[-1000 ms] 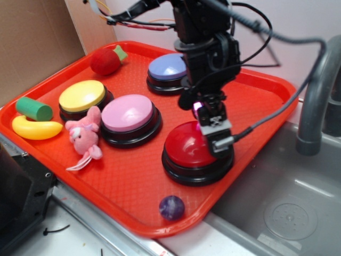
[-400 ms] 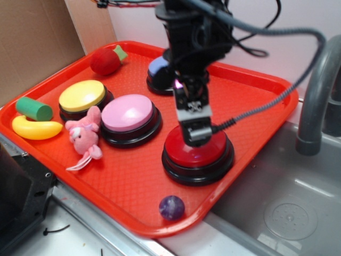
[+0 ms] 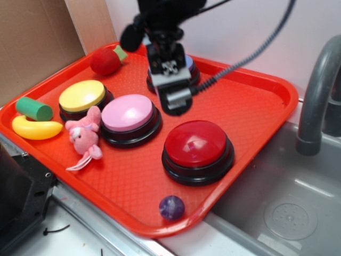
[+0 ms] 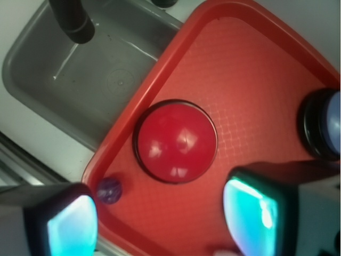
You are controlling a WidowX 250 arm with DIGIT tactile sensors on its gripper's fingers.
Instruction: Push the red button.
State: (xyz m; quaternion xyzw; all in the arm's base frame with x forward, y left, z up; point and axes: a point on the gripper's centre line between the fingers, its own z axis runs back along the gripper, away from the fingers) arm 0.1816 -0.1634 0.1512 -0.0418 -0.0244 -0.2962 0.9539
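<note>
Lower centre of exterior frame: red button (image 3: 197, 145) sits on red tray (image 3: 256, 112), dome uncovered, nothing touching it. Claw (image 3: 171, 98) hangs above and to upper left of it, clear of dome, near pink button (image 3: 128, 113). Wrist view shows fingers (image 4: 256, 213) spread apart, nothing held. Step judged: claw off button, press not evident now. Next move, if press required: centre over dome, descend straight.

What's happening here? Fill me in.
A robot arm is working over a red tray of big push buttons and small toys. Its pincer hangs in the air between the pink button and the blue one, off the red button, which sits untouched. In the wrist view the fingers are spread, holding nothing.
</note>
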